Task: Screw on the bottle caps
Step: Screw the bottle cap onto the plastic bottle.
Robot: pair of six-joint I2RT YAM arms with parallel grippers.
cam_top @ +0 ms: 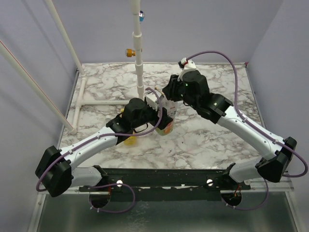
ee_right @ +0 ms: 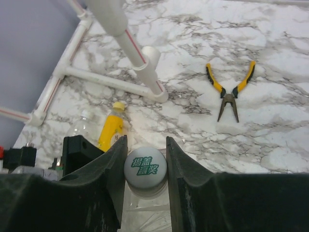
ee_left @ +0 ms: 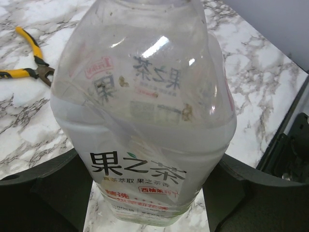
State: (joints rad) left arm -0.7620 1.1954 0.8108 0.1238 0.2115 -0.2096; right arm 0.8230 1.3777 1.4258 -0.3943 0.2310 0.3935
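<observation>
Clamping the clear bottle in the left claw, narrowed onto the lower body and pressing it from both sides. Showing a white label with black characters just above the claw, plus a mirrored label seen through the clear wall higher up. Pinching the whitish cap in the right claw, closed down to cap width, with fingers touching its left and right edges. Sitting on the neck of that same clear bottle, green characters facing up; cannot tell how far threaded on. Meeting over the middle of the marble table in the top view: left claw reaching in from the left, right claw coming from the right and above, clear bottle held between them just in front of the upright of the white pipe frame. Cannot tell whether touching the table or lifted off it. Spotting the yellow bottle on the table beside the left arm, partly hidden under that arm in the top view, with a yellow cap on its neck. Noting yellow-handled pliers flat on the table, handles spread, well apart from both bottles, also visible past the clear bottle in the left wrist view.
</observation>
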